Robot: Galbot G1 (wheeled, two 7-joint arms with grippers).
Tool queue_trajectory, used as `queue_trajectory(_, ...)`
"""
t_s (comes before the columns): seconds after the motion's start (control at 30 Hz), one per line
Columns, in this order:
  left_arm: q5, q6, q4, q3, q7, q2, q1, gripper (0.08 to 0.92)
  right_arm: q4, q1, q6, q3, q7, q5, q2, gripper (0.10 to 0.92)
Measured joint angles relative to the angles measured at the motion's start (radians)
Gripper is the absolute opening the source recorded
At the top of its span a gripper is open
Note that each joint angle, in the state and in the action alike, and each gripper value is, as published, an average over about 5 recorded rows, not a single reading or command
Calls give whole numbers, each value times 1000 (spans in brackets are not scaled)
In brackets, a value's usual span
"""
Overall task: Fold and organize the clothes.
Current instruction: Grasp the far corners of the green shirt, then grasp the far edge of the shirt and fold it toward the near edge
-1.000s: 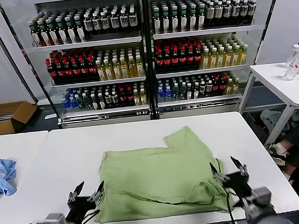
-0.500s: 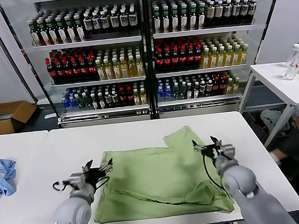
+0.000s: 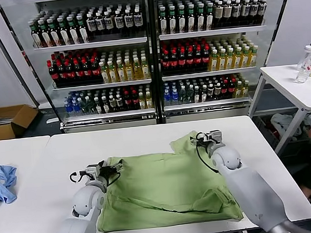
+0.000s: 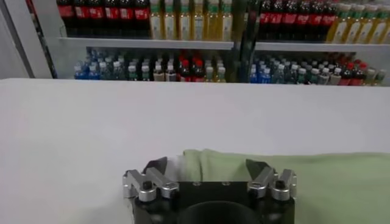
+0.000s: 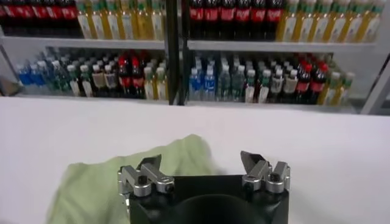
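Light green soft-fabric polo shirt (image 3: 168, 187) lower centre, partly folded on white worktop (image 3: 68, 153); left end effector (image 3: 111, 167) and right end effector (image 3: 200, 140) wide open, empty; further folds pending

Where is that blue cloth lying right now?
In the head view, the blue cloth lies crumpled at the far left on the neighbouring white table, apart from the green shirt.

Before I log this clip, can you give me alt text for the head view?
A light green shirt lies spread, plain side up, on a white table, with the left claw open at its far left corner and the right claw open over its far right sleeve. Behind stand glass-fronted bottle coolers; blue cloth lies far left.
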Motion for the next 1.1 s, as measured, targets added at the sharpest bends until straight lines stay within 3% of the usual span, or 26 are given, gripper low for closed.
queue_trajectory(0.33, -33, 6, 2, 8, 27, 14, 5, 438, -53, 20, 0, -19, -22, 15, 10, 393)
queue_trajectory(0.67, -74, -3, -20, -13, 60, 34, 43, 172, -11, -14, 7, -12, -50, 43, -14, 125)
queue_trajectory(0.8, -101, -14, -37, -25, 72, 40, 62, 110, 25, -39, 21, -2, -50, 56, -27, 106)
queue_trajectory(1.1, -169, -43, -112, -64, 94, 49, 111, 97, 166, -113, 53, 56, -32, 93, -71, 106)
